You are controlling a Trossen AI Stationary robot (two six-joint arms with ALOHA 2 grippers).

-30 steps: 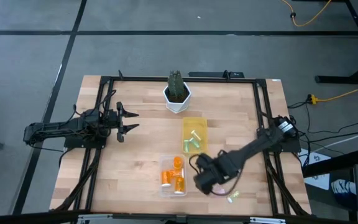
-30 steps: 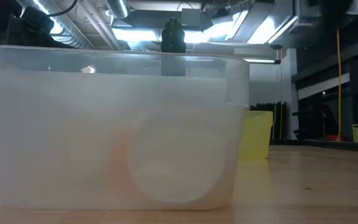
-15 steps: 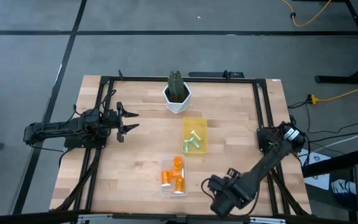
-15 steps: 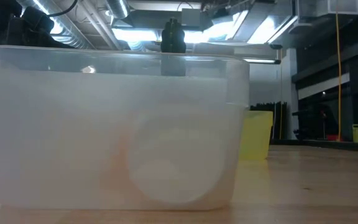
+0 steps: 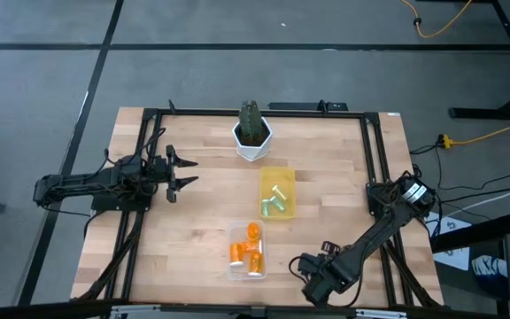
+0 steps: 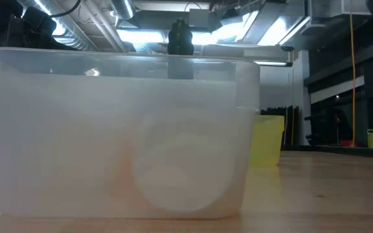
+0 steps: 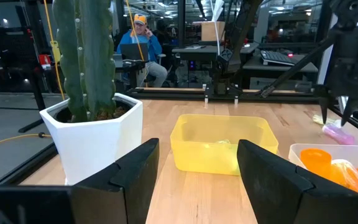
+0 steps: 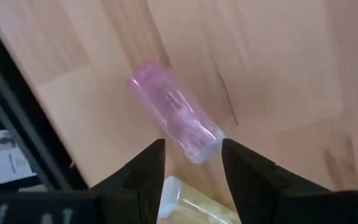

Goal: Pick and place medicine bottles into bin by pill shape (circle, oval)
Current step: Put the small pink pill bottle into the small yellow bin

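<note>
Right gripper point(image 8: 191, 163): fingers parted to a narrow gap, empty, poised just above a pink vial point(image 8: 174, 120) lying on its side on the table point(image 5: 202, 195). A pale yellow-green vial point(image 8: 191, 202) lies just beside it, partly under the fingers. In the high view this gripper point(image 5: 319, 282) sits at about 5 o'clock on the table, near the front edge, at 4 o'clock from the clear bin point(image 5: 247, 249).

Handling note (judgement): the pink vial's long axis runs diagonally across the wrist picture, one end toward 11 o'clock, the other toward 5 o'clock under the fingertips. Which end carries the cap cannot be told. The fingers look to sit over that near end, not the middle; shifting toward the mid-body, closing across the short width and keeping clear of the neighbouring vial should give a steadier pick. A round body may roll if nudged.

Clear bin: holds orange vials point(image 5: 245, 248). Yellow bin point(image 5: 276, 192), at 12 o'clock from it: holds pale green vials.

Left gripper point(image 5: 182, 171): fingers spread wide, empty, waiting at 9 o'clock on the table, facing the yellow bin, with the white cactus pot off to its left.
</note>
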